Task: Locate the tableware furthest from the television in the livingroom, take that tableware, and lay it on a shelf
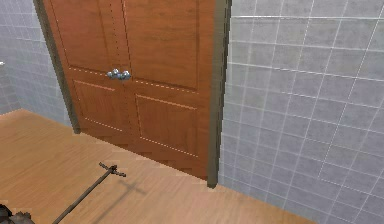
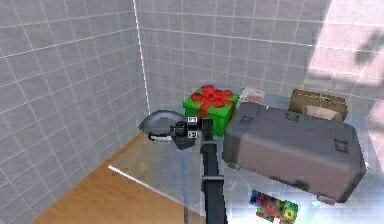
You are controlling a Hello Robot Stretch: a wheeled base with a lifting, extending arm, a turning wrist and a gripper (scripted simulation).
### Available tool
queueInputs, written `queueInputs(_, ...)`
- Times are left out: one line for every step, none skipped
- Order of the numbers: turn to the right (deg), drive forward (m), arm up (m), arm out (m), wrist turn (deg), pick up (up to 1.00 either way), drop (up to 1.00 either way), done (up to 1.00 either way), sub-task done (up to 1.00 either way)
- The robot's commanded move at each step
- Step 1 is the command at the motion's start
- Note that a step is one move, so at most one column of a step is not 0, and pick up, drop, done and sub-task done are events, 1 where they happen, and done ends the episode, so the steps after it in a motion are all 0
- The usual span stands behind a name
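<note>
Nearer than the tool and off to its right, a small multicoloured thing [image 2: 272, 207] lies beside the arm [image 2: 211, 185]. At the arm's far end you have the tool [image 2: 160, 132], with a pale glassy bench [image 2: 135, 170] below it in the arm side view. A grey, rounded, bowl-like thing [image 2: 156, 120] sits right at the tool's fingers, and that is most likely the tableware you want. You cannot tell whether the tool is grasping it or only lies against it.

Close on the tool's right stands a green gift box [image 2: 210, 100] with a red bow. Further right is a big grey case [image 2: 290, 150], and beyond that a cardboard box [image 2: 318, 103]. Past the tool is tiled wall [image 2: 70, 90].

The step in hand looks like the pick-up. Your next move should be a small lift to check that the grey thing comes up with the tool, keeping clear of the gift box, then drawing the arm in. Ahead of the base stands a wooden double door [image 1: 140, 70], so expect to turn and search for a shelf.
</note>
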Motion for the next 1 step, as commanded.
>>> queueInputs(0.0, 0.00, 0.24, 0.00, 0.0, 0.00, 0.00, 0.00, 0.00)
